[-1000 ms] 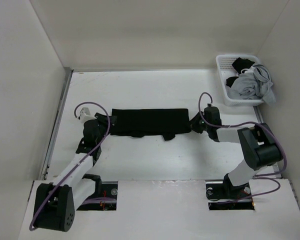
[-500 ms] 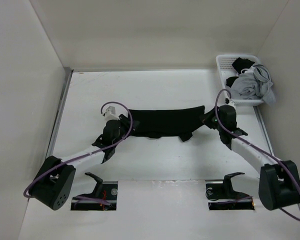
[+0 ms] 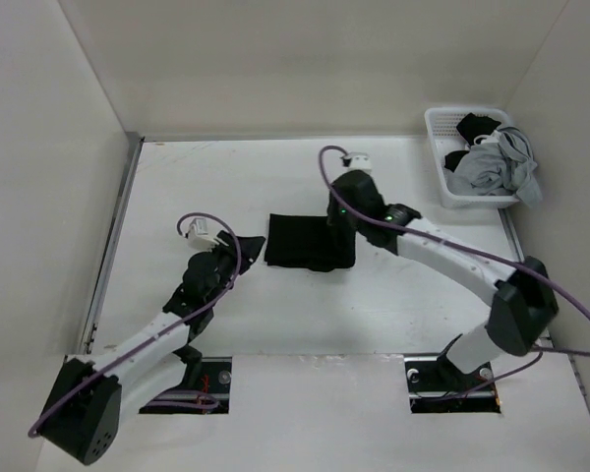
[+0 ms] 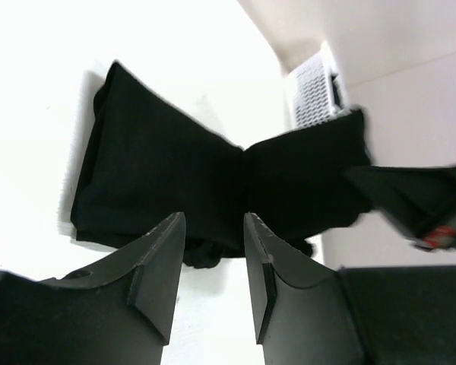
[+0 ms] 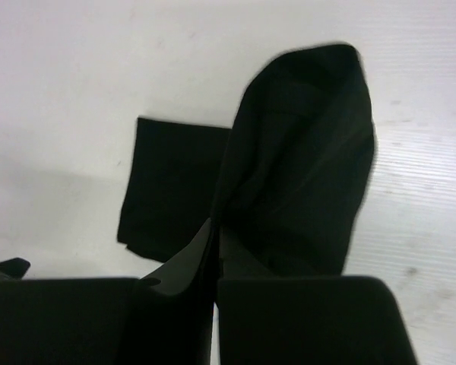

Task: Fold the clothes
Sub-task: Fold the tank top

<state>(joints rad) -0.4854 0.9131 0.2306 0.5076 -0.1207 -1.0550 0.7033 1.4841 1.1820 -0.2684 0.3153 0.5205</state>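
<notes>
Right fingers [image 5: 188, 266], clamped on one end of the black garment [image 3: 295, 241], should carry it left, folding it over the rest; left fingers [image 4: 156, 258] half-open, empty.

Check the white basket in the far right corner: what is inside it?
Grey clothes fill the basket, spilling over its rim, with black cloth at the back. Anything beneath them is covered.

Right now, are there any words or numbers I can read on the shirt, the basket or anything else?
No words or numbers can be read anywhere.
The black shirt is plain, with no print.
The white basket shows no label.
A small red mark in the left wrist view is too blurred to read.
</notes>
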